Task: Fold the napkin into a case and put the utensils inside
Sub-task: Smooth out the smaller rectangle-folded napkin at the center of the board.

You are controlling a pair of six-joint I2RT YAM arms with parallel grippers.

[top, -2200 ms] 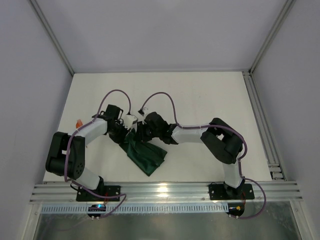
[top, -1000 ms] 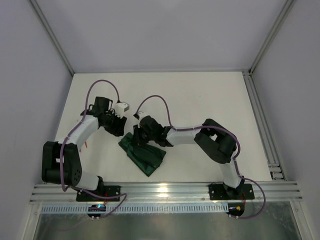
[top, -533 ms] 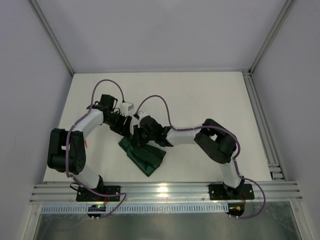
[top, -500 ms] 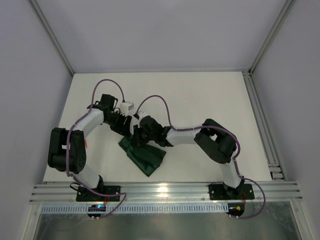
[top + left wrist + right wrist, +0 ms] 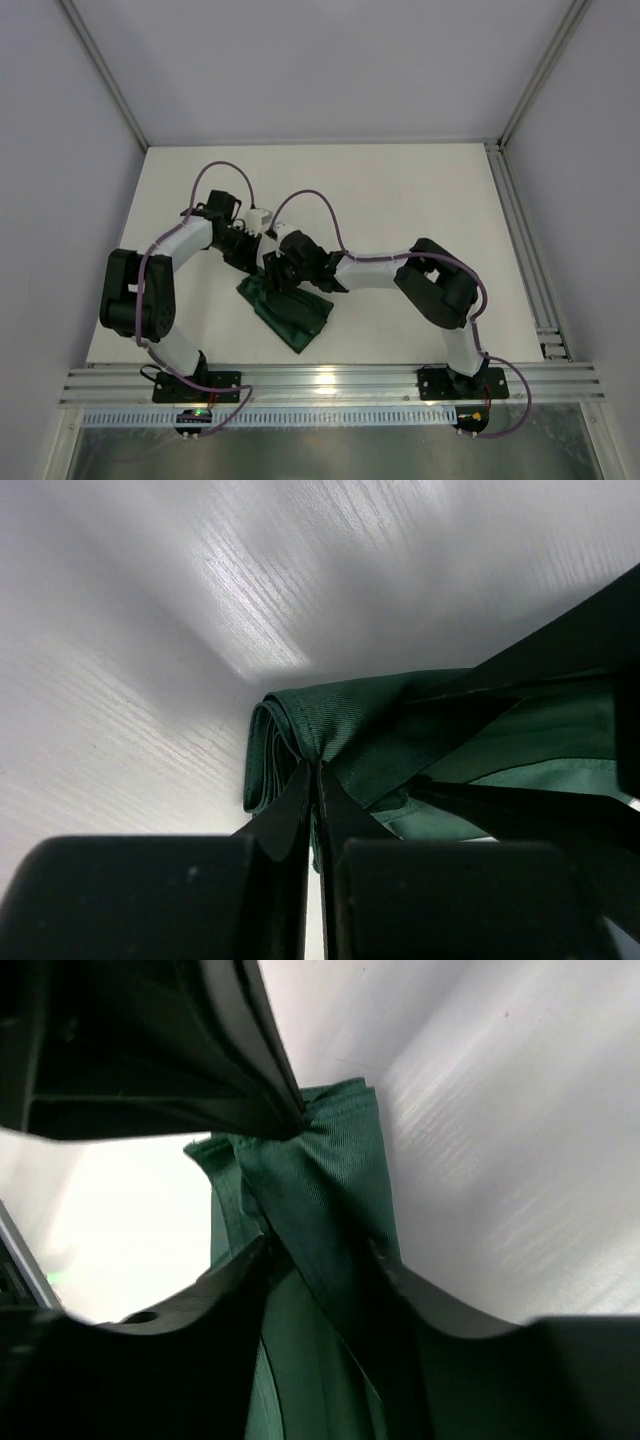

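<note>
The dark green napkin (image 5: 297, 316) lies folded into a narrow oblong case, slanting from the grippers toward the near edge. My left gripper (image 5: 259, 266) is shut on its far end; in the left wrist view the fingertips (image 5: 300, 780) pinch a bunched fold of the napkin (image 5: 350, 705). My right gripper (image 5: 273, 284) is at the same end. In its wrist view the right gripper (image 5: 318, 1255) is open, with a band of napkin (image 5: 345, 1170) running between the spread jaws. The left gripper's finger (image 5: 262, 1055) meets the cloth just above. The utensils are out of view.
White tabletop (image 5: 400, 200) extends behind and right of the arms. An aluminium rail (image 5: 330, 380) carries both arm bases at the near edge. Grey walls and frame posts (image 5: 100, 80) close in the sides. Purple cables (image 5: 318, 195) loop over both wrists.
The left gripper has moved only a little at the napkin's far end and is shut on the cloth. The right gripper's jaws have widened; the napkin has stayed in place.
</note>
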